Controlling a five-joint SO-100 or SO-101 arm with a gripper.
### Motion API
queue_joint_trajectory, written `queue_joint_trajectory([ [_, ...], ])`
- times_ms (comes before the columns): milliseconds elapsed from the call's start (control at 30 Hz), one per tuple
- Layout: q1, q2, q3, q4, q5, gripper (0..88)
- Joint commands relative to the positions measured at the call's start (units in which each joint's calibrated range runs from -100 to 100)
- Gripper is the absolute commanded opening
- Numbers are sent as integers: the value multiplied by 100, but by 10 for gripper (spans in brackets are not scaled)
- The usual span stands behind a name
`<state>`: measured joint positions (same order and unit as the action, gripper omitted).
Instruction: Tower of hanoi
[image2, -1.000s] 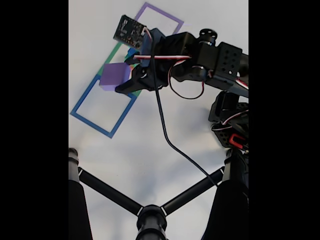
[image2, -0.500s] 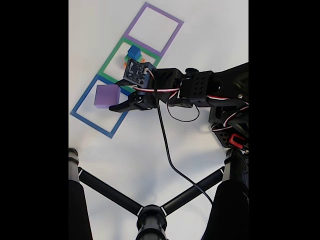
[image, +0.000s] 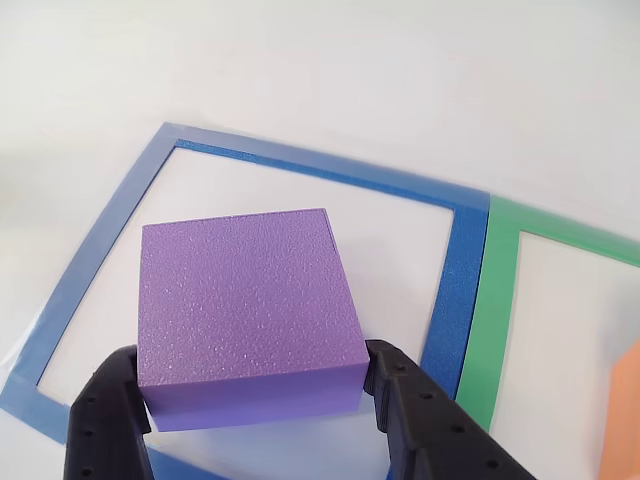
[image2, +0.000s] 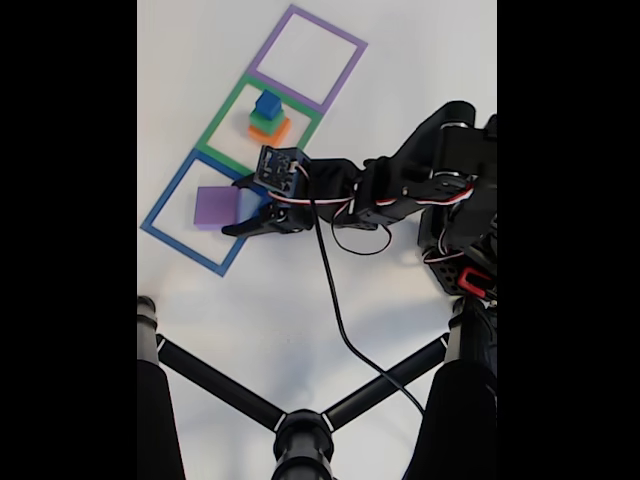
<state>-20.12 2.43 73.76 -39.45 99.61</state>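
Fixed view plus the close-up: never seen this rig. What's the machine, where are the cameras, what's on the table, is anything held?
It is a small black robot arm with a two-finger gripper on a white table. The fixed view looks down from above, past a black stand. The close-up appears to come from a camera near the gripper, since both fingers frame it. Three taped squares lie in a row: blue, green, purple. The green one holds a small stack of blue, green and orange blocks. A purple block sits inside the blue square, between the fingers, which touch its sides.
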Motion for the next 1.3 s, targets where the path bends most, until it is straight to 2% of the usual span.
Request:
queue_joint_trajectory([
  [0,18,293,-402,-324,39,109],
  [133,-5,502,-548,-357,39,132],
  [433,-20,622,-511,-421,39,248],
  [733,-74,510,-502,-462,39,273],
  [933,-43,-179,-402,-308,39,300],
  [1100,41,-1325,-620,874,39,304],
  [1267,163,-2455,-1211,2622,39,289],
])
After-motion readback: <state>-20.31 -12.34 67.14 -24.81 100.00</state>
